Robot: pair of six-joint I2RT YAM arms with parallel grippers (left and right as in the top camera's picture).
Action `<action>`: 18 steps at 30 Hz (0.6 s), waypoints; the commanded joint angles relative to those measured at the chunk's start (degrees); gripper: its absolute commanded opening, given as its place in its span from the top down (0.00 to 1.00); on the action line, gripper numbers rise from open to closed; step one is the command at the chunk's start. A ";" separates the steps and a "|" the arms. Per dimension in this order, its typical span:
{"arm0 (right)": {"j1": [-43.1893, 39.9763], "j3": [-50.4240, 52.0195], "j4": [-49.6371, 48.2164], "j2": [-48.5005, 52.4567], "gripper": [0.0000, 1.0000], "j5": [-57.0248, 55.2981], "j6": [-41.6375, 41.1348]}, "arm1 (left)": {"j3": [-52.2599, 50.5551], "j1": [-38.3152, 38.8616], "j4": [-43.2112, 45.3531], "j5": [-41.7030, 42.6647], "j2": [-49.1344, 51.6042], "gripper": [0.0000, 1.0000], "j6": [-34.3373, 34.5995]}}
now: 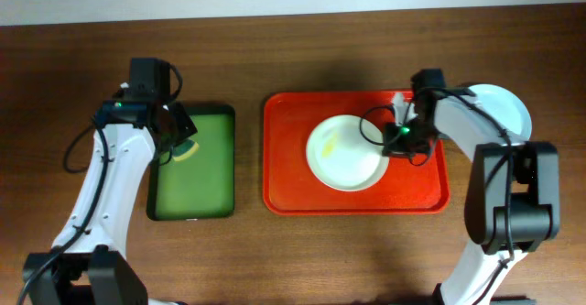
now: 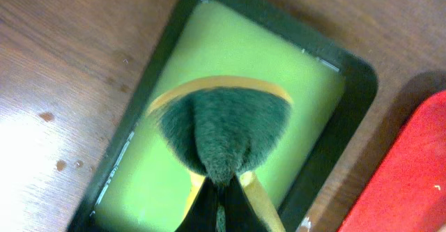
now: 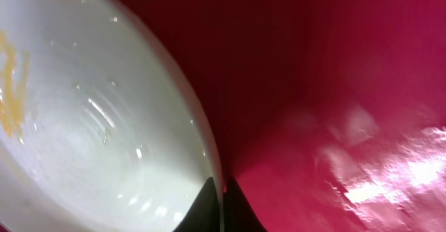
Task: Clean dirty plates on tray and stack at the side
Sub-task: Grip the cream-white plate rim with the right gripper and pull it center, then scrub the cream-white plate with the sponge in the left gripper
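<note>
A pale plate [image 1: 341, 155] with a yellowish smear lies on the red tray [image 1: 288, 172]. My right gripper [image 1: 397, 140] is shut on its right rim. In the right wrist view the fingers [image 3: 221, 194] pinch the plate's edge [image 3: 90, 120] over the tray floor [image 3: 334, 86], and the smear shows at the far left. Another pale plate [image 1: 505, 108] lies on the table right of the tray, partly hidden by the right arm. My left gripper [image 1: 179, 133] is shut on a green and yellow sponge [image 2: 223, 120], with its jaws [image 2: 223, 194] above the dark green tray. A third plate is not in view.
The dark green tray [image 1: 201, 186] with a light green floor lies left of the red tray, with a strip of wooden table between them. Its rim [image 2: 352, 96] and the red tray's edge [image 2: 411, 176] show in the left wrist view.
</note>
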State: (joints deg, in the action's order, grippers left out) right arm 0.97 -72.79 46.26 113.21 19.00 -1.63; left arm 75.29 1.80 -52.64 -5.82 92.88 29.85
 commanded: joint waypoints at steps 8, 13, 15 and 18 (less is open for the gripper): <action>5.18 0.31 -5.20 0.55 0.96 -3.13 -9.44 | -22.86 -0.11 22.51 9.94 2.62 1.00 0.13; 6.16 0.31 -6.21 0.55 0.96 -3.10 -9.44 | -18.49 -0.11 20.57 8.09 0.74 1.00 -4.28; 8.57 0.31 -7.87 0.55 0.96 -3.13 -9.42 | -14.69 -0.09 17.81 8.00 -4.68 1.00 -4.28; 12.13 0.31 -9.75 0.55 0.96 -4.79 -9.42 | -14.05 -0.09 17.77 8.59 -11.32 1.00 -4.22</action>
State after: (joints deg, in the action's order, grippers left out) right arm 10.83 -72.77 37.01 113.23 15.88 -10.70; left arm 59.81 1.80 -34.70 2.57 85.97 26.72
